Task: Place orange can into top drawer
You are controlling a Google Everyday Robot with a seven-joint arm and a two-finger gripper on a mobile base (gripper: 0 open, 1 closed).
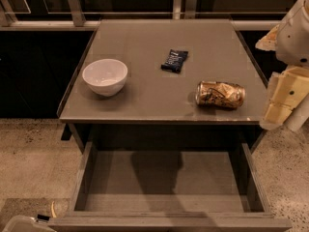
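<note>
The orange can (pixel 220 94) lies on its side on the right part of the tabletop (pixel 145 100), near the front edge, silver top facing left. The top drawer (pixel 166 178) stands pulled open below the tabletop's front edge, and nothing lies on its flat bottom. My gripper (pixel 281 102) hangs off the table's right edge, to the right of the can and apart from it, with the pale arm (pixel 295 33) above it.
A white bowl (pixel 105 76) stands on the left of the tabletop. A small dark snack packet (pixel 174 60) lies near the middle, behind the can. A white object (pixel 21 224) shows at the bottom left on the speckled floor. A railing runs behind the table.
</note>
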